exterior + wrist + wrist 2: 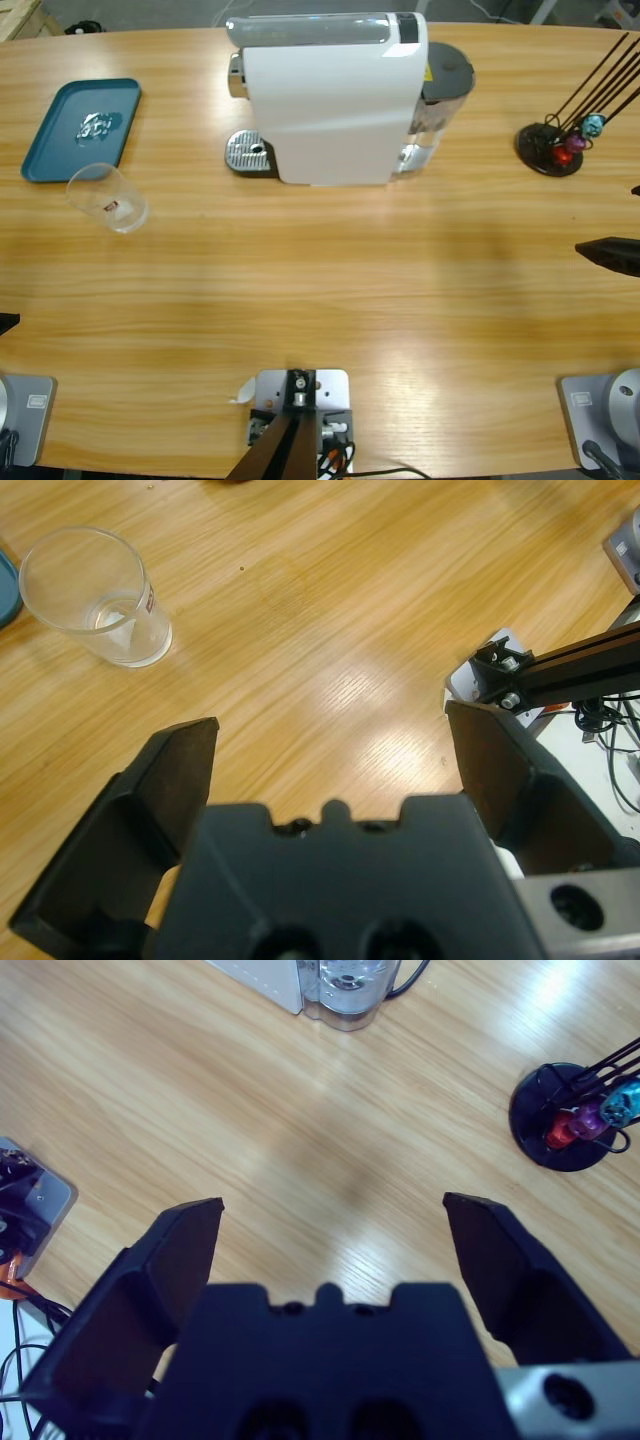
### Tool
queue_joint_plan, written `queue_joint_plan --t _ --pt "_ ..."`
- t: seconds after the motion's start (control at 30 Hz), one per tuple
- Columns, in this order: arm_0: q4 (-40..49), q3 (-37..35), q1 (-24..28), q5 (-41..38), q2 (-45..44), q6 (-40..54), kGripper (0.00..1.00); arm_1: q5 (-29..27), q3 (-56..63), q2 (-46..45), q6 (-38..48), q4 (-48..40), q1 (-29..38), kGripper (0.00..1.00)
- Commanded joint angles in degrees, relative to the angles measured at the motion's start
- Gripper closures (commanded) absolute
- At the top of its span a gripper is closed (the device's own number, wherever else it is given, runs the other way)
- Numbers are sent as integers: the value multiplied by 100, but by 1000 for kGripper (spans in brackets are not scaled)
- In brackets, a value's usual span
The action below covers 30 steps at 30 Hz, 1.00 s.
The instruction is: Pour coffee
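Both grippers are seen spread wide over bare table (400, 290), nothing held between the jaws. From the left gripper (330, 740), the glass (95, 595) is seen well ahead, up and to the left, upright and untouched beside the blue tray (80, 125). Ahead of the right gripper (330, 1215), the coffee machine (330, 100) is seen far off, with the capsule stand (575, 1115) at upper right.

Colours on the coffee table

The coffee machine (330, 100) is white with a shiny silver drip tray (248, 153). The tray (60, 140) is dark blue-green. The glass (95, 595), far ahead of the black left claw (330, 770), is clear. The table (320, 290) is light wood with stripes. The capsule stand (565, 1115), ahead of the black right claw (330, 1250), is black with red, purple and blue capsules.
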Motion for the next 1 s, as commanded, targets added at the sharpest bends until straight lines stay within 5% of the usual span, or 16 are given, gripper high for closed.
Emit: queue_joint_plan --t 0.03,0.3,0.4,0.6,0.8,1.0 --pt "-93 215 53 -34 -17 -65 13 83 176 -95 -90 -36 -78 0" --pt "-237 175 134 108 20 -160 14 109 176 -83 -107 -36 -78 0" --pt "-307 -595 384 -354 841 -450 266 109 165 -20 -113 -27 -78 0" --pt "-518 -2026 1813 -1495 2838 -1289 262 141 149 70 -116 -18 -78 0" --pt "-511 -3545 1961 -2270 4360 -1684 262 162 141 102 -118 -18 -78 9" --pt "-518 -3810 1952 -2254 4977 -1797 235 162 141 95 -125 -18 -78 18"
